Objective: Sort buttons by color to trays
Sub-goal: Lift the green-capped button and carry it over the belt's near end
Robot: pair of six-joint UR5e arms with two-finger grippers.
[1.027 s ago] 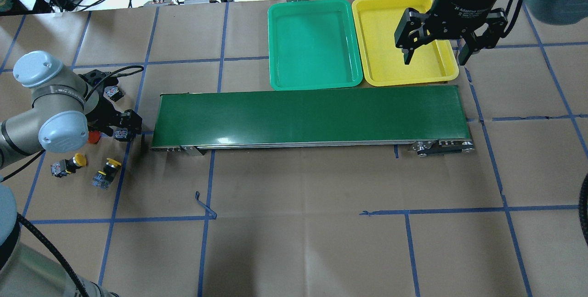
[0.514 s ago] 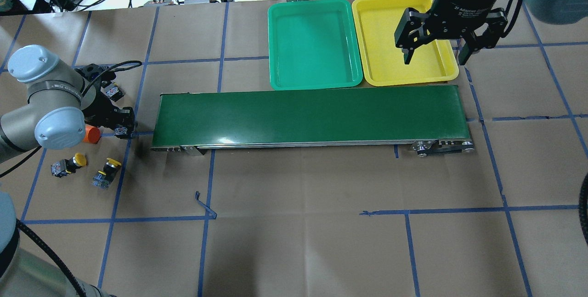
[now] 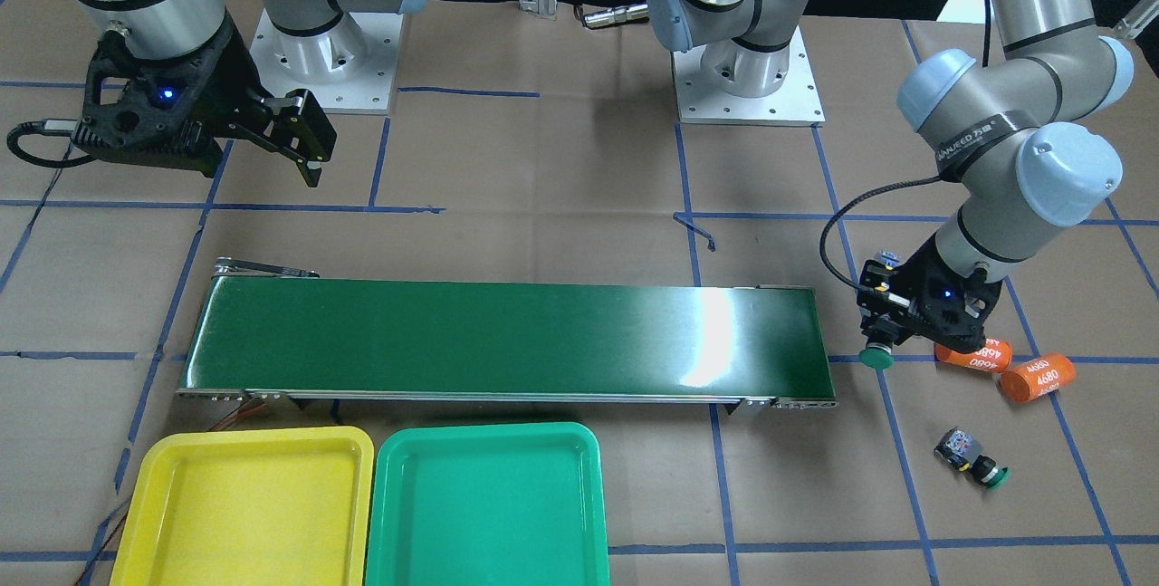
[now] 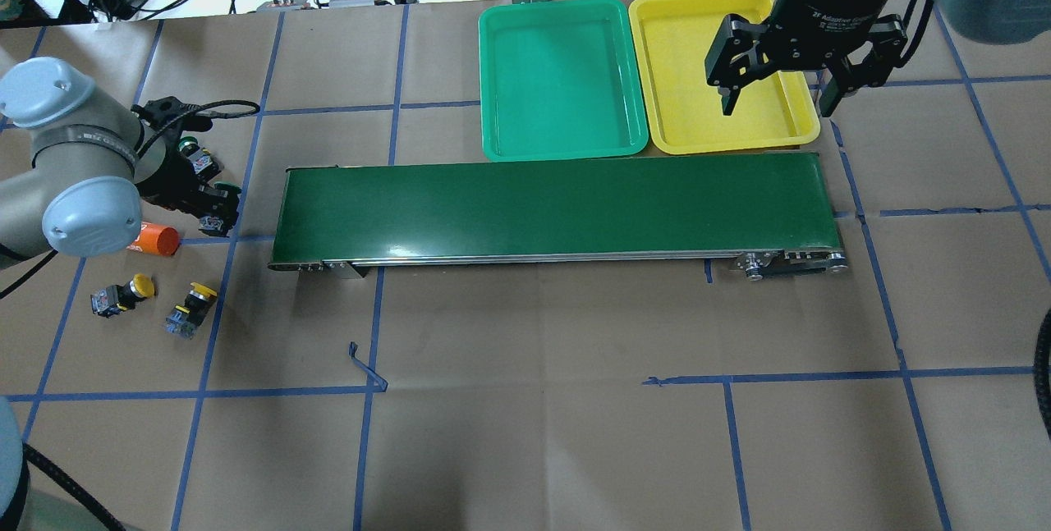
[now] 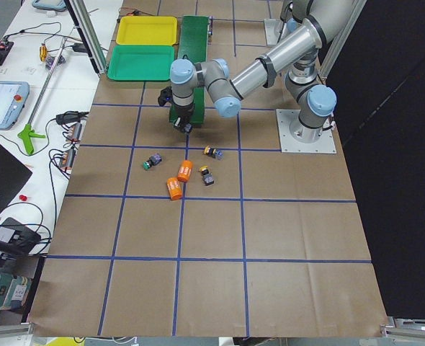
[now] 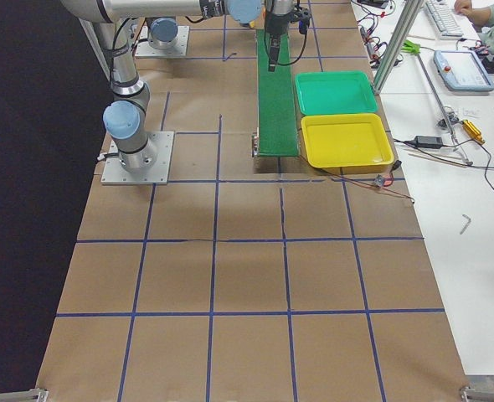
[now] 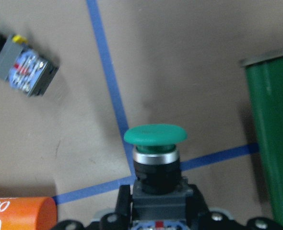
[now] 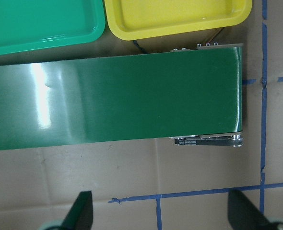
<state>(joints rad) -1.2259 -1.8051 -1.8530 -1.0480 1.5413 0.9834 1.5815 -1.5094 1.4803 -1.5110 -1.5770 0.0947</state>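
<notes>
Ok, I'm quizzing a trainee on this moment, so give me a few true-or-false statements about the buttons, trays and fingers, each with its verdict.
1. The left gripper holds a green button. True.
2. The green tray has a button in it. False: it is empty.
3. The right gripper has its fingers shut. False: they are spread apart with nothing between them.
4. Two yellow buttons lie on the table, off the conveyor belt. True.
</notes>
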